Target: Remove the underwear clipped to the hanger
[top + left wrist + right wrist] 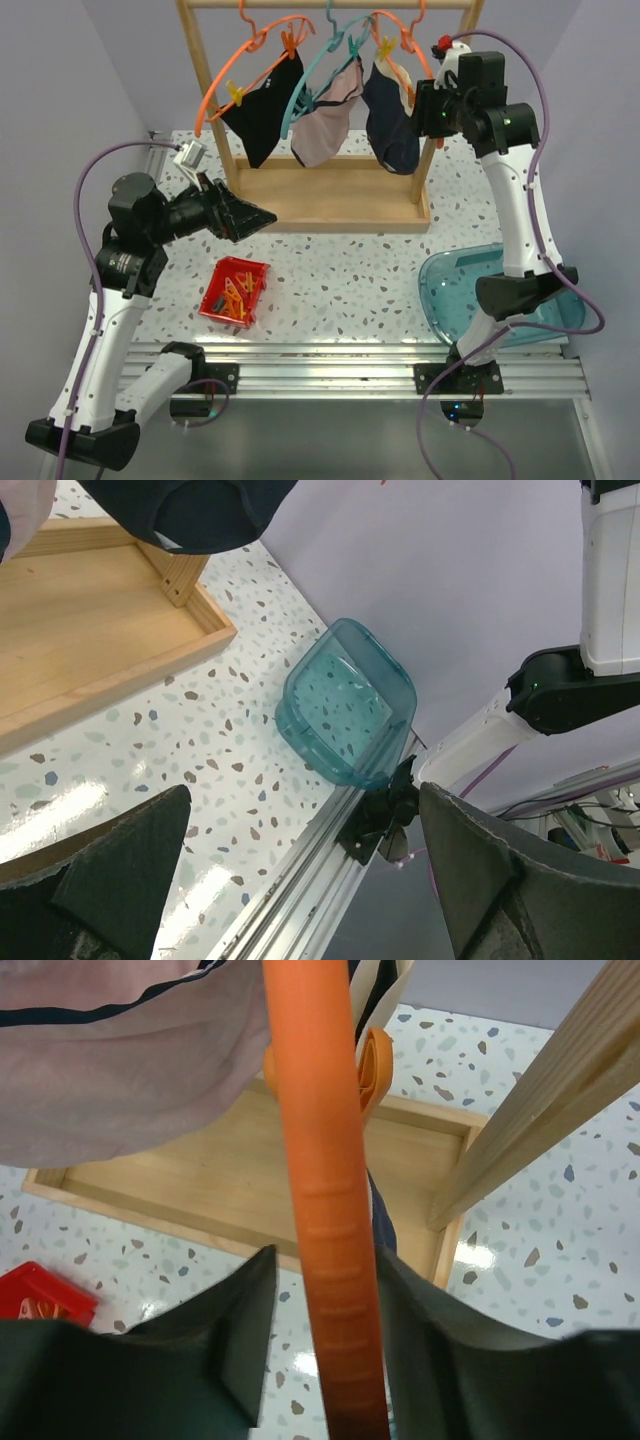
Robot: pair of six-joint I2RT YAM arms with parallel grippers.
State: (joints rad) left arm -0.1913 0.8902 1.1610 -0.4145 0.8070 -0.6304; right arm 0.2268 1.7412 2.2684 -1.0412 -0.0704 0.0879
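Observation:
Three briefs hang clipped to hangers on a wooden rack: black [265, 110] on the left orange hanger, dusty pink [325, 125] on a teal hanger, navy [392, 125] on the right orange hanger [405, 40]. My right gripper [425, 108] is raised at that hanger's right arm. In the right wrist view the orange bar [325, 1160] runs between my jaws [326, 1270]. The right finger touches it and a narrow gap shows on the left. Pink fabric [120, 1060] hangs just beyond. My left gripper [262, 215] is open and empty, raised beside the rack, also shown in its wrist view [305, 790].
The rack's wooden base tray [330, 195] sits mid-table. A red bin [235, 290] with loose clips lies front left. A teal plastic tray [470, 285] sits front right by the right arm's base, also in the left wrist view [345, 705]. A yellow clip [372, 1060] grips the navy briefs.

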